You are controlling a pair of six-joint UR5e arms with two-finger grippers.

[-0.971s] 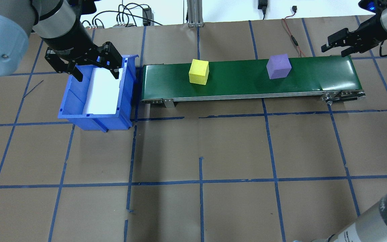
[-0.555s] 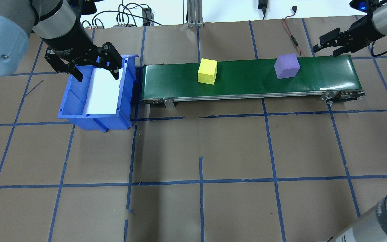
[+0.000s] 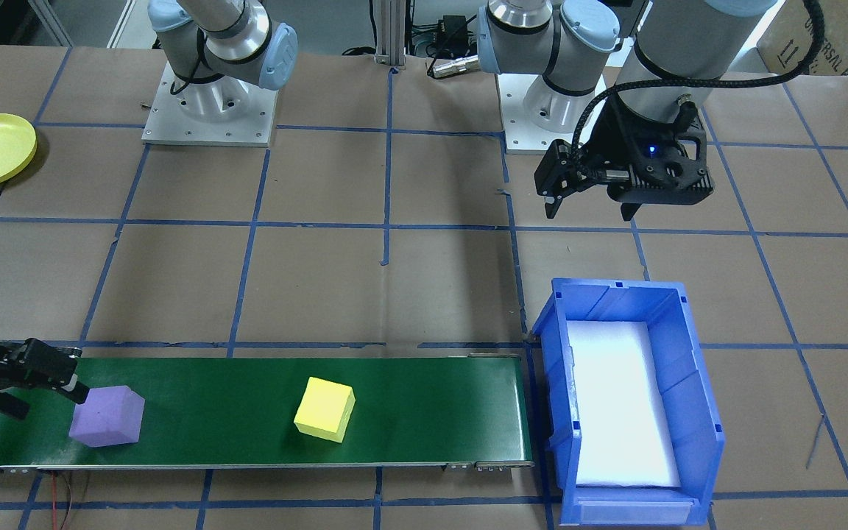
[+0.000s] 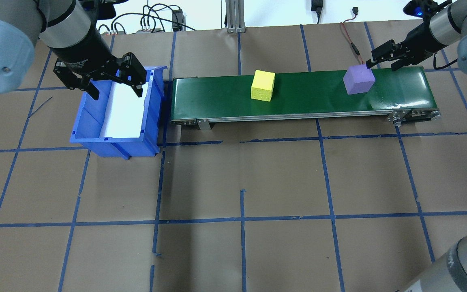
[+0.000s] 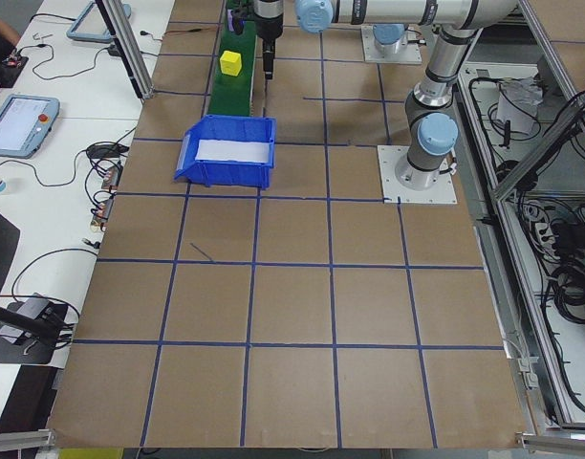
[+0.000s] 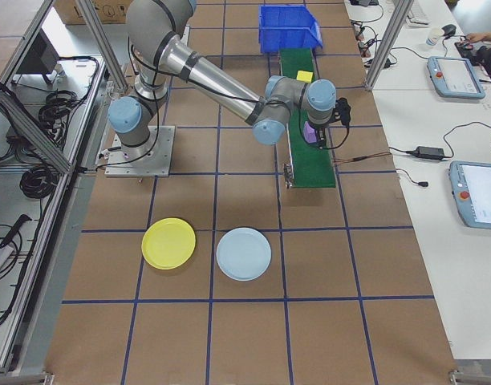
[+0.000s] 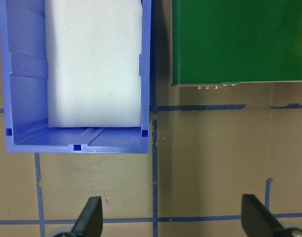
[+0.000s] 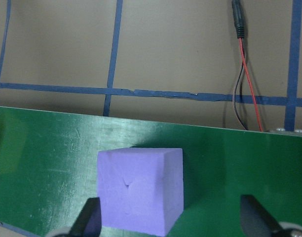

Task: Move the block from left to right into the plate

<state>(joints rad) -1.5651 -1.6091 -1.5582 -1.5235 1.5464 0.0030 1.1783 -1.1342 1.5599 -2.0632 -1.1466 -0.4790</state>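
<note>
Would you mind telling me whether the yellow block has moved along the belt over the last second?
Yes. In the overhead view the yellow block has travelled rightward along the green conveyor belt, away from the blue bin, which has stayed put.

Matt foam purple block point(image 4: 358, 80), glossy green belt point(image 4: 306, 95), plastic bin point(image 4: 91, 121)

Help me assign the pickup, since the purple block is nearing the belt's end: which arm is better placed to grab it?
The right arm. Its open right gripper hovers right beside the purple block on the conveyor belt; the left gripper is over the blue bin at the opposite end.
</note>
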